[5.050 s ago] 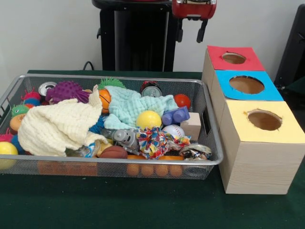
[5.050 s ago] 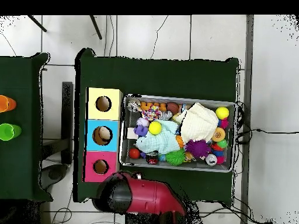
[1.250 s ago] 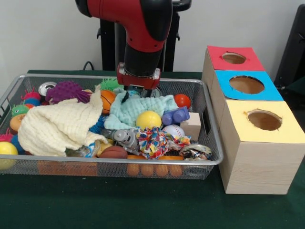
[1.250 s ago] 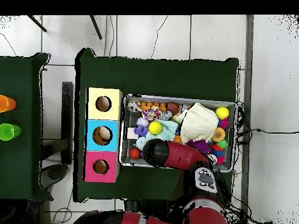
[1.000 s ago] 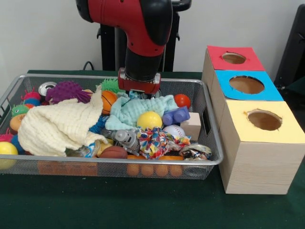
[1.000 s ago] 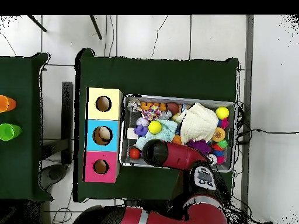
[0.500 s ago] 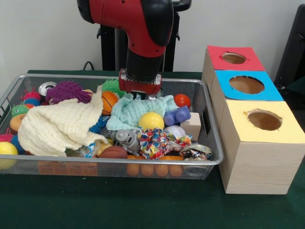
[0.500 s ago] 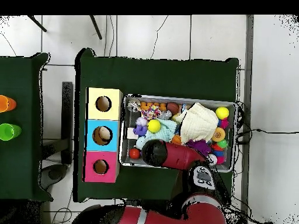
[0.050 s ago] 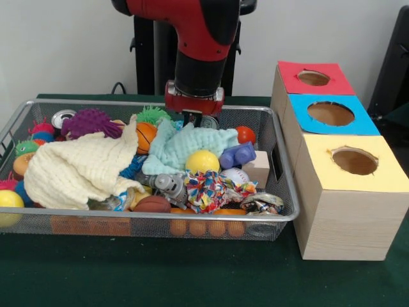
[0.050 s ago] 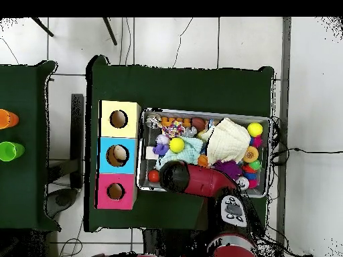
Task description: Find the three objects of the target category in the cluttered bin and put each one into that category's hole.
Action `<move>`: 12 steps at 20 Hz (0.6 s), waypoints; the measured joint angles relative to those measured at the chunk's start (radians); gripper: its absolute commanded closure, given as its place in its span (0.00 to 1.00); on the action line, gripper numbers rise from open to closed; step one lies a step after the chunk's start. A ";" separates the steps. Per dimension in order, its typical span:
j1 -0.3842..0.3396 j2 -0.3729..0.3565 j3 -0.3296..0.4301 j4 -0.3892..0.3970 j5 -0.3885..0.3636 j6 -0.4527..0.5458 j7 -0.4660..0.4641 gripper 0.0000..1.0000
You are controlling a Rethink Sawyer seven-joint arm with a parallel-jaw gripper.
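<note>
my gripper [image 9: 197, 121] sits low at the bin's [image 9: 281, 192] far side, pinched shut on the mint cloth [image 9: 185, 144], lifting its edge. the target category isn't clear to me; i should raise the cloth slowly so the yellow ball [image 9: 202, 161] doesn't roll

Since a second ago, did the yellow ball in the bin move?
Yes. In the front view the yellow ball slid a little toward the wooden block, as the mint cloth lifted under the gripper.
</note>
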 measured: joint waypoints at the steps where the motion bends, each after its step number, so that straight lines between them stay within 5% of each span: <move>1: 0.006 -0.016 0.001 0.002 0.000 0.013 0.000 1.00; 12: 0.016 -0.129 0.029 0.004 0.004 0.167 0.000 1.00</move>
